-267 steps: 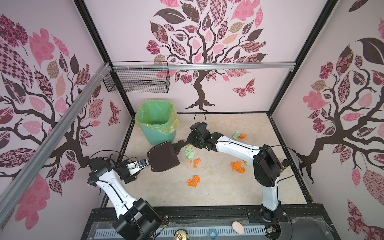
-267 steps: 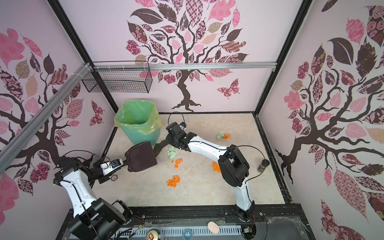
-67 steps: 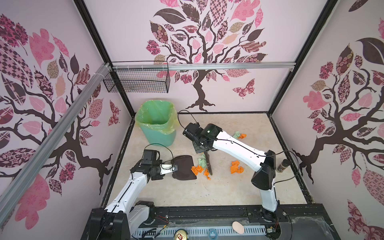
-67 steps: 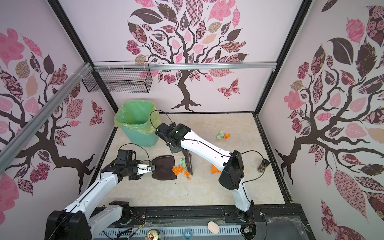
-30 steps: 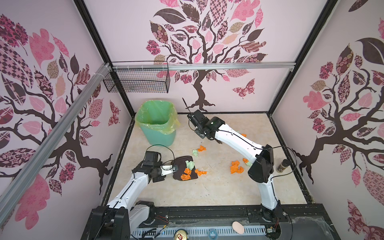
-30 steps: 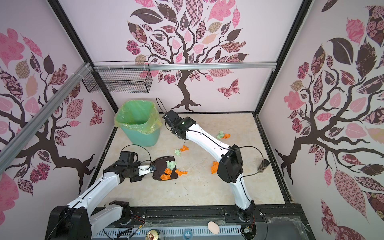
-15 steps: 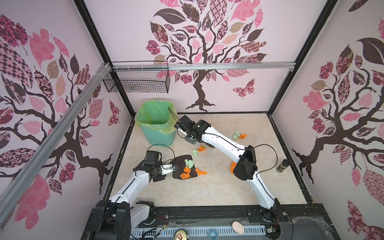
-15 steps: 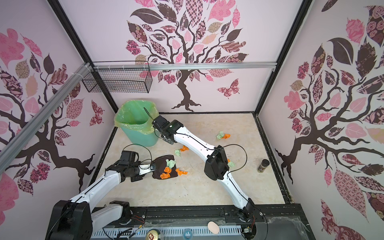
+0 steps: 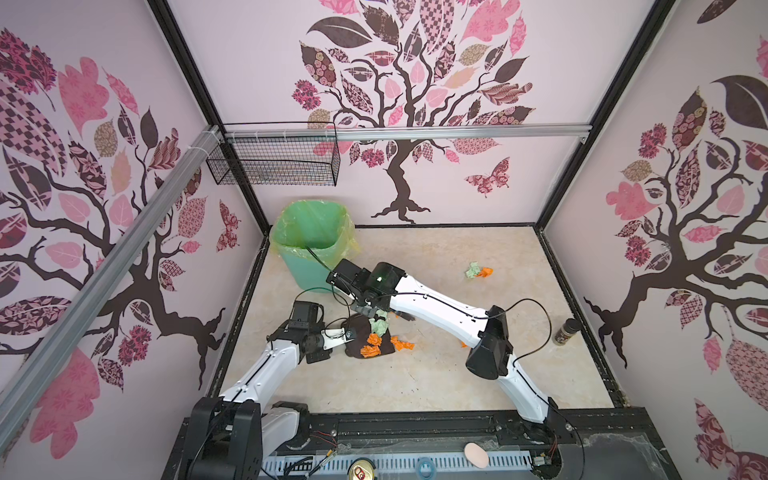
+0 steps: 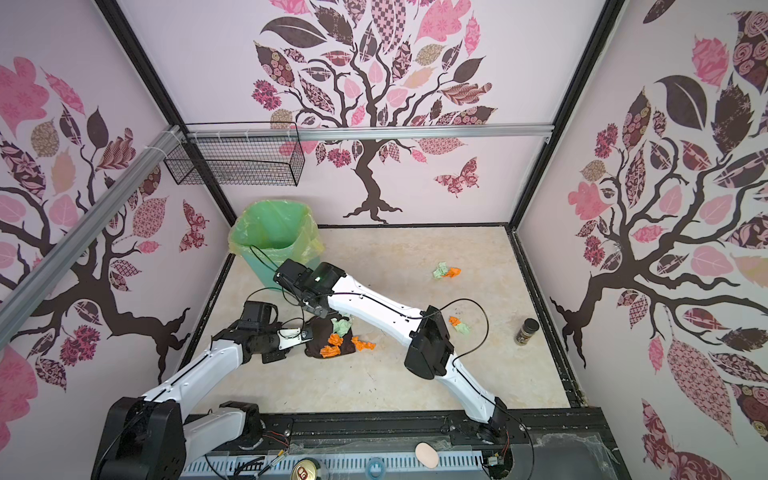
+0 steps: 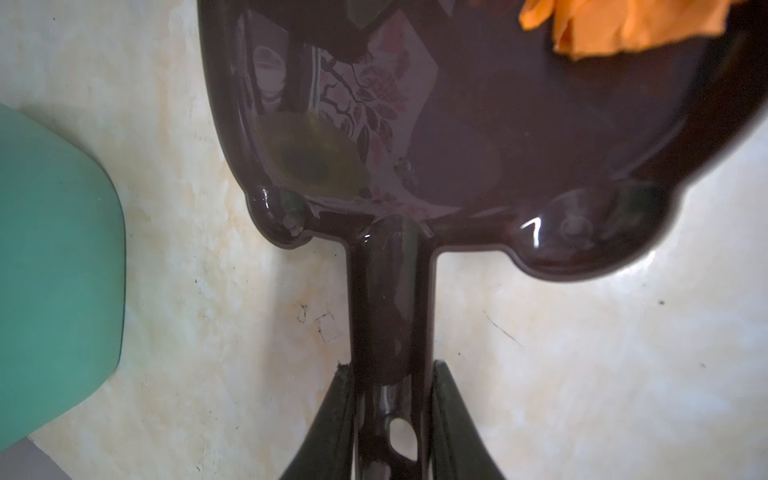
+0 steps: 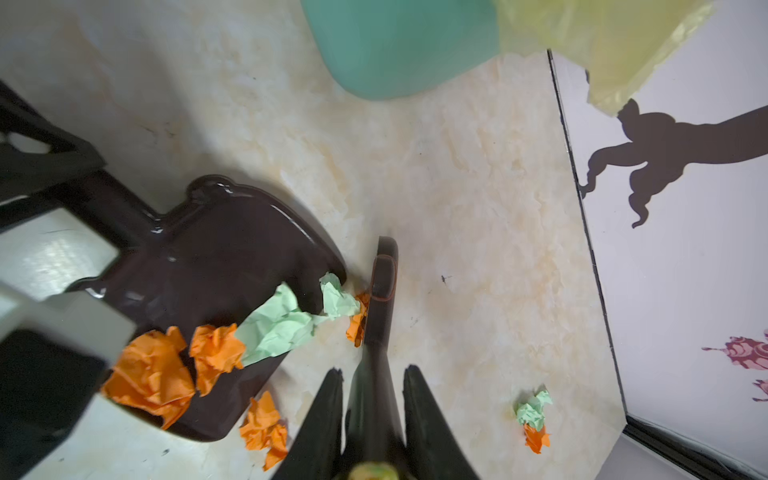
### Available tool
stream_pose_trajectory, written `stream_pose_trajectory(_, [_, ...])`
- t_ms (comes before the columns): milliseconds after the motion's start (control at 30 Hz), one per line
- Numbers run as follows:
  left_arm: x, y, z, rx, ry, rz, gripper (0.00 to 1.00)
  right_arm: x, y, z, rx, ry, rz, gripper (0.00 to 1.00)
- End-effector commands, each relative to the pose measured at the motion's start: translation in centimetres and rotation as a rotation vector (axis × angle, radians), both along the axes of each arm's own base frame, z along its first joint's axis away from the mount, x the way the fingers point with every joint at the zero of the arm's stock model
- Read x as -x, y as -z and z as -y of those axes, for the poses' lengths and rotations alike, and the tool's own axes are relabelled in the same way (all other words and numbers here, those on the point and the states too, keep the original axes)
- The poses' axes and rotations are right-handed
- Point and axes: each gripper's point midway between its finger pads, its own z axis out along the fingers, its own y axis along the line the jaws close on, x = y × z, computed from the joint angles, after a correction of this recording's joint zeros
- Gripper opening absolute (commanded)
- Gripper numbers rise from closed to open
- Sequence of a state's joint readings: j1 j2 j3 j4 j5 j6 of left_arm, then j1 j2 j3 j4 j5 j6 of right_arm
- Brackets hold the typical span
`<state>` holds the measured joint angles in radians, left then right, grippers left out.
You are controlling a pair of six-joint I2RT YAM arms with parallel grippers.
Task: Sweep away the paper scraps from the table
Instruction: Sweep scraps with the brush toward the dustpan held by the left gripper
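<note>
My left gripper (image 11: 390,374) is shut on the handle of the dark dustpan (image 9: 357,332) (image 11: 498,124), which lies on the table (image 9: 415,382) near its left side. In the pan lie orange paper scraps (image 9: 371,351) (image 12: 153,374) and a green one (image 9: 379,326) (image 12: 282,320). My right gripper (image 12: 374,374) is shut on the dark brush (image 12: 384,270), whose head stands at the pan's corner against a green and an orange scrap (image 12: 357,320). Another orange scrap (image 9: 402,344) lies just outside the pan. A green-and-orange pair (image 9: 478,272) lies far right, and another such pair (image 10: 457,324) lies by the right elbow.
A green bin (image 9: 311,237) with a yellow liner stands at the back left, close behind both grippers. A small spice jar (image 9: 565,331) stands by the right wall. A wire basket (image 9: 274,166) hangs on the back left rail.
The right arm swung the brush from the back of the table past the bin and down to the dustpan's corner, dragging two scraps there. The left arm had lowered the dustpan onto the table.
</note>
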<state>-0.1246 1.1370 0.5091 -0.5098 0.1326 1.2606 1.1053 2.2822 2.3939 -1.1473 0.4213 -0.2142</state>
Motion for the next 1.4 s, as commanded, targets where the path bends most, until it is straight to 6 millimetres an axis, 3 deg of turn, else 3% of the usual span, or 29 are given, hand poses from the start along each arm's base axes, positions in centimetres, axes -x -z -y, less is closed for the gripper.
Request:
stream_pose_trajectory(0, [-0.6, -0.6, 0.1, 0.0, 0.006, 0.01, 0.0, 3.1, -3.8, -0.8, -0.108, -0.018, -0.036, 0.0])
stream_pose_trajectory(233, [-0.6, -0.8, 0.1, -0.005, 0.012, 0.014, 0.0, 6.0, -6.6, -2.0, -0.146, -0.052, 0.005, 0.0])
stream_pose_trajectory(367, [-0.7, -0.8, 0.1, -0.005, 0.013, 0.015, 0.0, 5.8, -9.6, -1.5, -0.188, -0.012, 0.089, 0.0])
stream_pose_trajectory(467, [-0.6, -0.7, 0.0, -0.012, 0.017, 0.016, 0.0, 5.1, -12.2, 0.4, -0.212, 0.061, 0.165, 0.0])
stream_pose_trajectory(600, [-0.5, -0.8, 0.1, -0.02, 0.048, 0.035, 0.0, 3.8, -14.1, 4.7, -0.184, 0.224, 0.262, 0.0])
stream_pose_trajectory(667, [-0.3, -0.9, 0.1, -0.025, 0.077, 0.05, 0.0, 3.3, -13.7, 7.1, -0.191, 0.329, 0.232, 0.0])
stream_pose_trajectory(733, [-0.3, -0.9, 0.1, -0.04, 0.114, 0.07, 0.0, 3.1, -12.1, 9.6, -0.188, 0.457, 0.181, 0.0])
stream_pose_trajectory(867, [-0.7, -0.6, -0.5, -0.101, 0.167, 0.117, 0.0, 4.4, -8.2, 11.3, -0.205, 0.556, 0.095, 0.0])
stream_pose_trajectory(1100, [-2.2, -1.7, -0.7, -0.131, 0.184, 0.227, 0.0, 6.2, -4.7, 11.2, -0.352, 0.666, -0.045, 0.0])
stream_pose_trajectory(1367, [-1.0, -2.2, -0.3, -0.124, 0.194, 0.219, 0.0, 6.0, -3.6, 7.9, -0.424, 0.668, -0.12, 0.0])
